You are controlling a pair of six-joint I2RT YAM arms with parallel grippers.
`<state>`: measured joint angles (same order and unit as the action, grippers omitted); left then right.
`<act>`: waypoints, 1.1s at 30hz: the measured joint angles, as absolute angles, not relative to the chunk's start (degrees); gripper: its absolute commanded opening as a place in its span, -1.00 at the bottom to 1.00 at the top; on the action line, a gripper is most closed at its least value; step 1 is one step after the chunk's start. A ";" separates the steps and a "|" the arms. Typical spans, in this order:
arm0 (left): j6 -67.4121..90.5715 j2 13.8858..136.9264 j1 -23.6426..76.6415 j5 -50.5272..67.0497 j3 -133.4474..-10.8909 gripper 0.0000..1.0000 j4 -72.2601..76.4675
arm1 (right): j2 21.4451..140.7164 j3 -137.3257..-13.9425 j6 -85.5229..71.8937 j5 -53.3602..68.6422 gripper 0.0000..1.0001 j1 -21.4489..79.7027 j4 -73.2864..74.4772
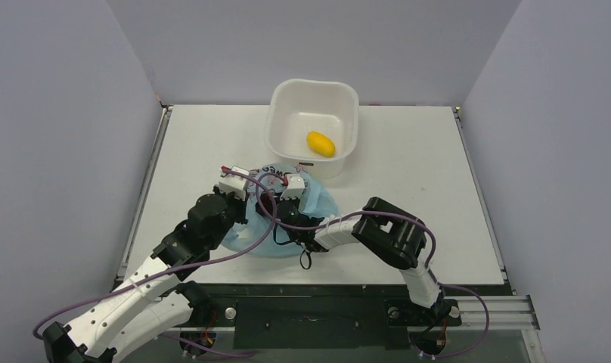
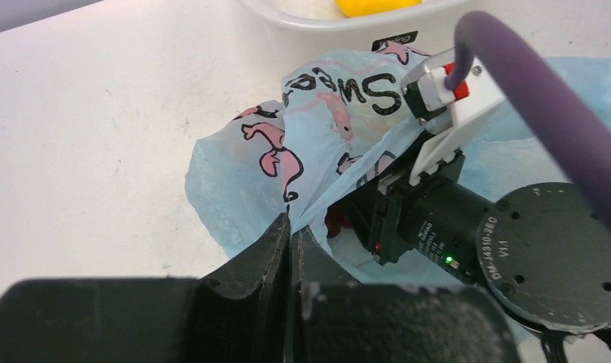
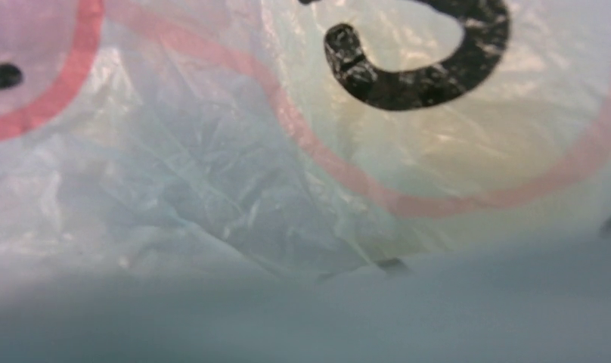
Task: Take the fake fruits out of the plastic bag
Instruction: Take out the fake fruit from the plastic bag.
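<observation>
Top external | lemon [image 1: 321,144] axis far-left to near-right | left tool [image 2: 291,227] pinching plastic bag [image 2: 234,174] | right tool [image 2: 352,215] unclear

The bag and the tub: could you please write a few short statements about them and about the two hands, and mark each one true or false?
1. A lemon lies in the tub. True.
2. The bag lies inside the tub. False: it lies on the table, in front of the tub.
3. The left hand is shut on the edge of the bag. True.
4. The right hand hangs above the tub. False: it reaches into the bag.
</observation>
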<state>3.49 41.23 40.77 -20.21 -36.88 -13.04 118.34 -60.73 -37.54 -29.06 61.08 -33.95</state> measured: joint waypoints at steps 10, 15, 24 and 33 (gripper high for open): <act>2.48 42.98 40.77 -22.24 -36.88 -1.00 -13.02 | 109.91 -54.41 -36.60 -24.32 -1.00 61.23 -28.62; 2.22 43.83 40.86 -20.49 -36.88 -1.00 -12.99 | 103.57 -51.00 -36.91 -22.83 -1.00 61.23 -25.36; 1.69 45.17 42.06 -16.88 -36.88 -1.00 -12.97 | 93.14 -50.35 -36.36 -24.29 -1.00 63.02 -18.90; 1.02 44.80 42.70 -16.49 -36.88 -1.00 -13.04 | 82.08 -50.59 -35.22 -32.38 -1.00 66.06 -8.64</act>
<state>1.02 44.80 42.70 -16.49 -36.88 -13.04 82.08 -50.59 -35.22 -32.38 66.06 -8.64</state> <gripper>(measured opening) 0.003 0.029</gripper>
